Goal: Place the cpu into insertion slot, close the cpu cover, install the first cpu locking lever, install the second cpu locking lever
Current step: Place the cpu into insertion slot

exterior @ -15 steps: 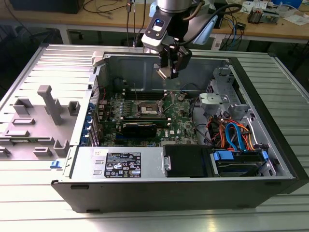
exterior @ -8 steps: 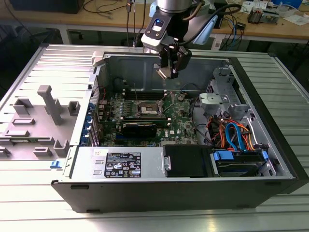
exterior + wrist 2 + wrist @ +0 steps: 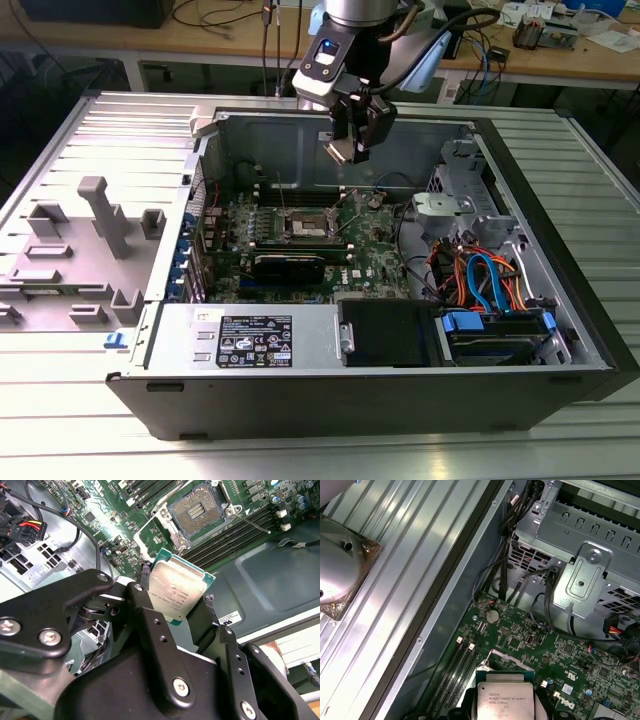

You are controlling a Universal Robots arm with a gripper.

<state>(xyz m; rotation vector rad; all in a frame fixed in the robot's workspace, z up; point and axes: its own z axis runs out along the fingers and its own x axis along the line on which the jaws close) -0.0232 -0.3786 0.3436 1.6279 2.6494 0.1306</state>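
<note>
Black gripper (image 3: 177,592), silver screws (image 3: 181,686), black cables (image 3: 440,35)

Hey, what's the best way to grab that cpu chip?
Pinch the cpu by two opposite thin edges, jaws straddling it edge-on, as the gripper does. It is a flat square plate, so both faces stay clear for the insertion slot.

This looks like an electronics lab or workshop. An opened black desktop computer case (image 3: 400,400) lies on a ribbed aluminium surface (image 3: 300,455) beside grey plastic fixtures (image 3: 105,215). A long wooden surface (image 3: 590,62) behind carries tangled cables (image 3: 490,45).
</note>
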